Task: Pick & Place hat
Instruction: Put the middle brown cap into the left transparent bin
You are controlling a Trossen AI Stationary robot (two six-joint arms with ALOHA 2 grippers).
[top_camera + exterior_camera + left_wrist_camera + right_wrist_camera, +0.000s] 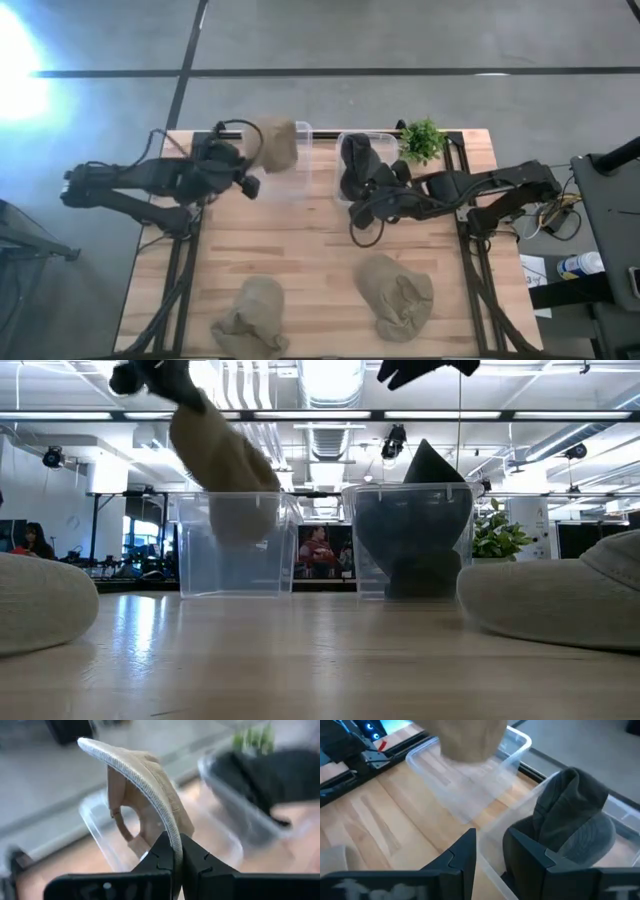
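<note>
A tan cap (277, 144) hangs from my left gripper (176, 862), which is shut on it above the left clear bin (305, 172). In the low view the cap (222, 465) slants down and its lower end sits between the bin's walls (190, 550). A dark hat (570, 815) stands in the right clear bin (462, 520), resting on the bin's floor. My right gripper (490, 852) is open, above that bin's near wall and high over the table, touching nothing. My left gripper pinches the tan cap's brim at its stitched edge (172, 840) between the two fingers. The brim stands on edge and runs away from the fingers. The cap is lifted clear and hangs slanting below the gripper, its lower end (240, 525) inside the left bin.
Two more tan hats lie on the table's near part, one at left (250, 315) and one at right (397, 295). A small green plant (422, 140) stands at the far edge beside the right bin. Bare wood lies between the bins and the near hats.
</note>
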